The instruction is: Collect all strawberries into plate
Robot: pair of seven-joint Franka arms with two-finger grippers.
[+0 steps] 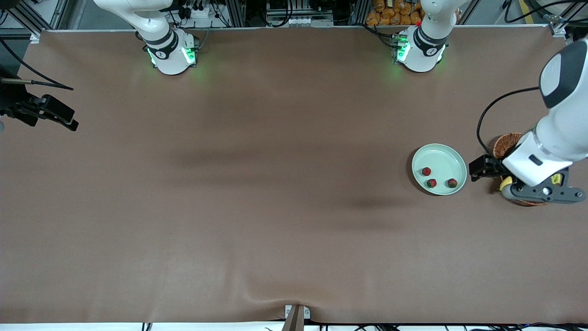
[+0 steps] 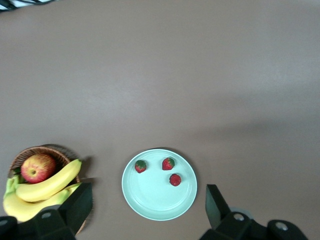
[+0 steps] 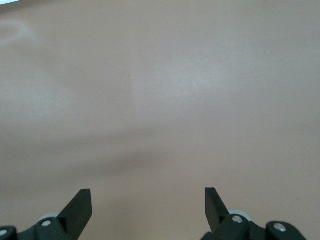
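I see the plate point(image 1: 439, 169) lying on the bench point(image 1: 257, 207) toward the left arm's end. It is pale mint-green, round and shallow, with a raised rim. All three strawberries point(image 1: 426, 171) are inside it, each apart from the others and none touching the rim. In the left wrist view the plate point(image 2: 150, 200) shows them point(image 2: 168, 163) grouped in one half of it, and the other half is bare.

Just beside the plate, closer to the left arm's end of the bench, stands a wicker basket point(image 1: 506, 143). My left arm covers most of it in the front view. From the left wrist camera I see the basket point(image 2: 30, 151) holds an apple point(image 2: 37, 167) and some bananas point(image 2: 47, 185).

The left end effector point(image 2: 148, 205) hangs in the air over the basket and the plate's edge. Its two fingers point(image 2: 216, 202) stand wide apart and there is nothing between them, so it is released.

The right end effector point(image 3: 148, 205) is over the bare bench at the right arm's end; in the front view I see it point(image 1: 48, 112) at the picture's edge. Its fingers point(image 3: 80, 205) are also spread wide and it is grasping nothing. Under it only the brown surface is visible.
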